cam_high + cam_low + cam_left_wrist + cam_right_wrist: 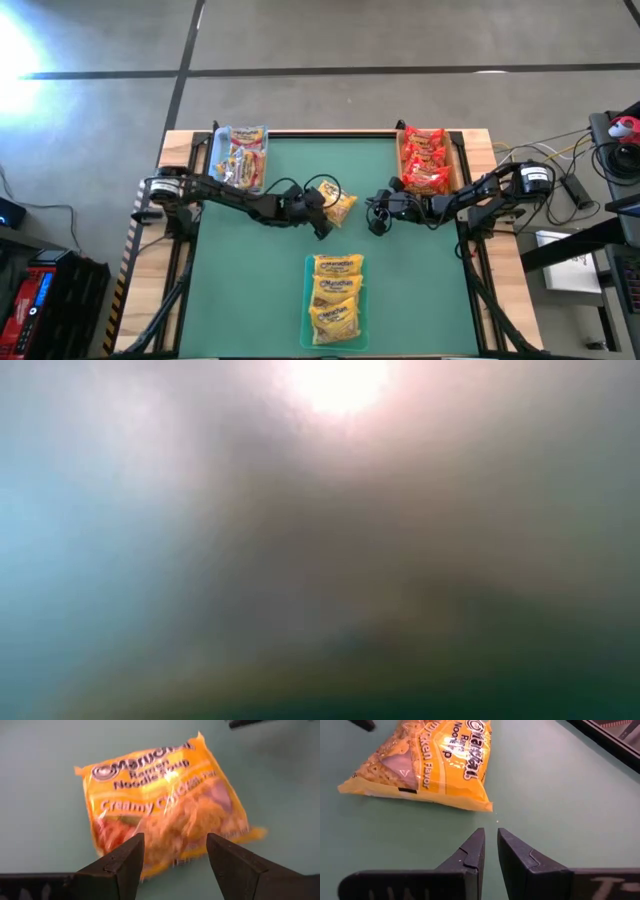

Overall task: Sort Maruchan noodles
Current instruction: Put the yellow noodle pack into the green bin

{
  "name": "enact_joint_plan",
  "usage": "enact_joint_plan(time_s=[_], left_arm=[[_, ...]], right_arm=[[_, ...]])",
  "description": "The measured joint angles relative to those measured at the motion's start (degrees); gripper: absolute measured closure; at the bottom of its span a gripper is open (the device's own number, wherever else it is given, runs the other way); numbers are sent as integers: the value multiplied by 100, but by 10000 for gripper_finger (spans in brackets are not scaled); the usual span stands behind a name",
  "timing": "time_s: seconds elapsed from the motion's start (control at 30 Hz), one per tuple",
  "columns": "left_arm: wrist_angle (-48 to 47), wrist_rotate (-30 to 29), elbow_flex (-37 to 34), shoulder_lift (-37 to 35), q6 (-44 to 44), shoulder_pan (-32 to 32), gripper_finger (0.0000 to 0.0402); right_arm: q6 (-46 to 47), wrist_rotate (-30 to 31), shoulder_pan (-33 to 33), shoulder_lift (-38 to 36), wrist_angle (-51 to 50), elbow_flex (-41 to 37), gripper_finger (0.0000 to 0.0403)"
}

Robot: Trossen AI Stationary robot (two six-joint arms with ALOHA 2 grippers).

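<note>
One yellow Maruchan noodle packet (340, 207) (165, 805) (427, 757) lies flat on the green mat near the table's middle. My left gripper (322, 218) (175, 865) is open and slants down at the packet's left edge, one finger on either side of that edge. My right gripper (378, 216) (490, 845) is shut with nothing in it. It hovers low over bare mat just right of the packet, a short gap away. The low view shows only blur. My left gripper's fingers (125, 865) straddle the packet's near edge (172, 860). The fingers come slanting down from the table's left, but I cannot tell whether they touch the packet, which lies on the mat.
A tray (262, 160) of orange-and-white packets stands at the far left and a tray (402, 160) of red packets at the far right. A tray (362, 300) of yellow packets sits at the near middle. Bare mat lies to both sides.
</note>
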Motion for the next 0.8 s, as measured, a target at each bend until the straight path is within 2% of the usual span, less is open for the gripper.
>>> enact_joint_plan(time_s=[0.3,0.8], left_arm=[[410,-229,22,491,22,45,203],[60,-246,-48,551,402,49,203]], right_arm=[[-1,0,2,0,-13,0,360],[-1,0,2,0,-15,0,360]])
